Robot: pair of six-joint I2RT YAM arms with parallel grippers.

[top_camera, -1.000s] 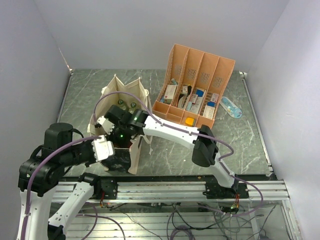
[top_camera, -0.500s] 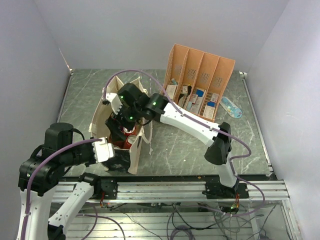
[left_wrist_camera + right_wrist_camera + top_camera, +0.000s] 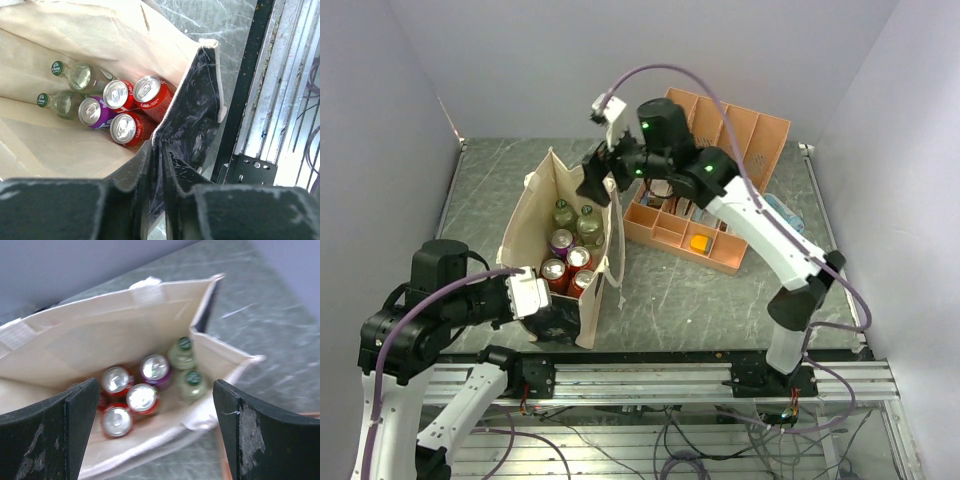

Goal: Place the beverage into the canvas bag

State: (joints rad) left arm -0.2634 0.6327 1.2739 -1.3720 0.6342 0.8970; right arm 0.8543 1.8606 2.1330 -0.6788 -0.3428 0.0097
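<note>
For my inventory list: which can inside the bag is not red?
The purple can; the other three cans are red. It stands nearest the two green-capped bottles.

Left end effector (image 3: 159,167) is pinching dark end of canvas bag (image 3: 75,30); 3 red cans (image 3: 150,96), 1 purple can (image 3: 91,111) & 2 green-capped bottles (image 3: 80,76) are sitting inside.
</note>
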